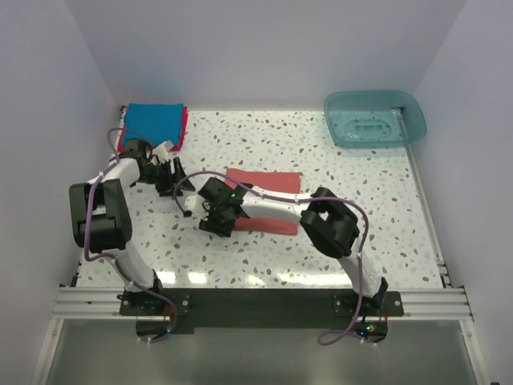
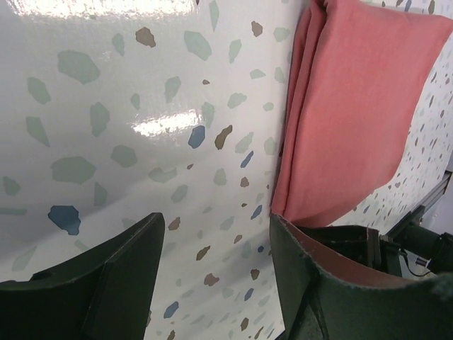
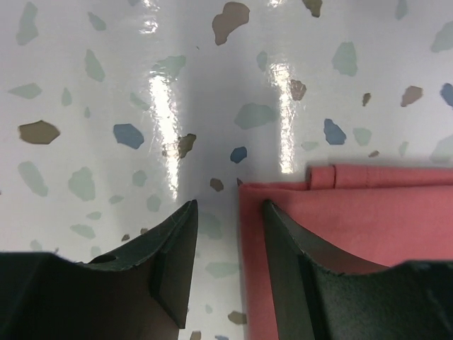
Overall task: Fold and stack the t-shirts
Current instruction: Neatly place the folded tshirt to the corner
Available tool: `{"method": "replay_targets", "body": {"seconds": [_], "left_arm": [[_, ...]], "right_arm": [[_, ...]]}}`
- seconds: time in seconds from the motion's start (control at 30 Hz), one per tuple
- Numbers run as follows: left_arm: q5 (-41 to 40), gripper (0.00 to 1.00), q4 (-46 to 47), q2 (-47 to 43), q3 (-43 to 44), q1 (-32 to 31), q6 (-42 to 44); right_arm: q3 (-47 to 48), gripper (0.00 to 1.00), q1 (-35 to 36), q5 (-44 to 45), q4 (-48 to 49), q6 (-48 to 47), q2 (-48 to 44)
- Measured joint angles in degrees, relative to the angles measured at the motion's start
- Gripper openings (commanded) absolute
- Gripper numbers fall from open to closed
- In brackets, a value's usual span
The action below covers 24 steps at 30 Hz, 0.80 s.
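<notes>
Currently | salmon-red shirt [image 1: 268, 181]: folded, centre of table [image 1: 385, 216] | right gripper [image 3: 228, 212]: spread astride its left edge | left gripper [image 2: 216, 227]: spread, beside | risk: pinching one layer only, fold unravels on lift.

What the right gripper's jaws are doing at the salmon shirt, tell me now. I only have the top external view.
Observer: The right gripper is open and holds nothing. One finger is over the salmon-red shirt, the other over bare table, and the shirt's edge runs between them.
Operator: Now give me the left one.
Observer: The left gripper is open too. The shirt's stacked layers end right by one finger, and the gap between the fingers shows only table.
</notes>
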Motion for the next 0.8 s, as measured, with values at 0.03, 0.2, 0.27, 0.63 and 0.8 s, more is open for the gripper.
{"method": "replay_targets", "body": {"seconds": [0.03, 0.2, 0.27, 0.63, 0.8], "left_arm": [[0.0, 0.66, 0.2, 0.0, -0.1, 0.1, 0.0], [-0.1, 0.68, 1.7, -0.3, -2.7, 0.2, -0.3], [-0.2, 0.68, 2.3, -0.6, -4.2, 0.2, -0.7], [3.5, 0.73, 12.4, -2.7, -12.9, 0.1, -7.5], [6.8, 0.78, 19.0, -3.0, -15.7, -1.7, -12.7]], "right_arm": [[-0.2, 0.45, 0.0, 0.1, 0.5, 0.0, 0.8], [-1.2, 0.14, 0.0, 0.9, 3.6, -1.0, 1.3], [-1.5, 0.00, -0.4, 1.2, 5.0, -1.0, 1.3], [-3.6, 0.00, -5.7, -8.9, 6.1, 0.3, -0.3], [-4.3, 0.00, -7.7, -12.5, 6.1, 0.7, -3.2]]}}
